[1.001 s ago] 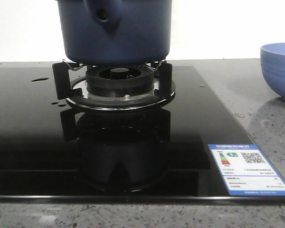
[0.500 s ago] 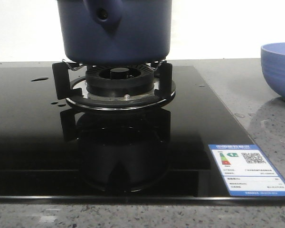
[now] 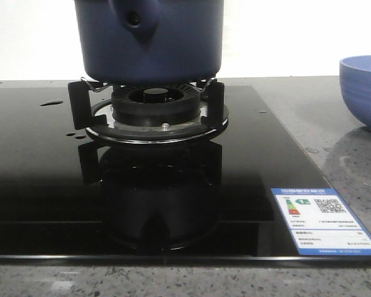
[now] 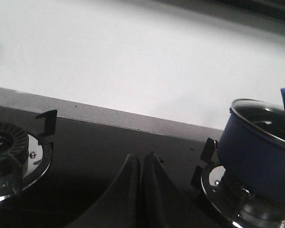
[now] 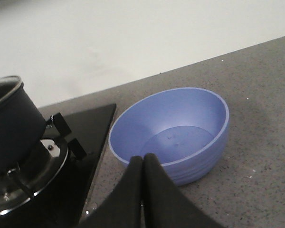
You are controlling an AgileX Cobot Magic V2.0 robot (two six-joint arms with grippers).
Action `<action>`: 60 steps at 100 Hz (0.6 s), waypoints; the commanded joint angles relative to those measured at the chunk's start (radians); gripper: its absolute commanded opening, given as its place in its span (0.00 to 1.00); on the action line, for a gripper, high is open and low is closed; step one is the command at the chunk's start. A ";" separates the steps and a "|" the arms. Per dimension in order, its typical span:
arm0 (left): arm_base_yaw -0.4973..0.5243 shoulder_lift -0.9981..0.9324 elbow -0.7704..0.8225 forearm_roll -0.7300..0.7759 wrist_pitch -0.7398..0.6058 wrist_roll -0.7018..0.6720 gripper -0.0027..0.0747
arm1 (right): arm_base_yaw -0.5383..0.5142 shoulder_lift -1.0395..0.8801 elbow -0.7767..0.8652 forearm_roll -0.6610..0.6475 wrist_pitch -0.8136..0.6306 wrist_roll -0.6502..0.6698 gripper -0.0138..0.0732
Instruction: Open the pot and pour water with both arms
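Nothing has shifted in the front view since the earlier frames: one pot sits on one burner at the 12 o'clock end of the black glass hob, its handle facing the camera. One light-blue bowl stands on the grey surface at 3 o'clock. A few drops of water lie on the glass at 9 o'clock of the burner. One label sits on the hob's corner at 5 o'clock.

In the left wrist view, the left gripper has its fingers pressed together, holding nothing. Two burners show; the pot, with its glass lid on, sits on one of them.

In the right wrist view, the right gripper also has its fingers together and empty, just before the bowl. The pot sits on its burner beside the bowl.
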 commanded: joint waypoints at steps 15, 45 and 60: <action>-0.174 0.160 -0.187 -0.018 -0.012 0.175 0.01 | 0.078 0.200 -0.203 -0.010 0.013 -0.137 0.08; -0.425 0.332 -0.263 -0.082 -0.098 0.180 0.52 | 0.185 0.290 -0.281 0.014 0.025 -0.164 0.63; -0.547 0.439 -0.263 -0.076 -0.242 0.188 0.63 | 0.187 0.296 -0.281 0.020 0.025 -0.164 0.67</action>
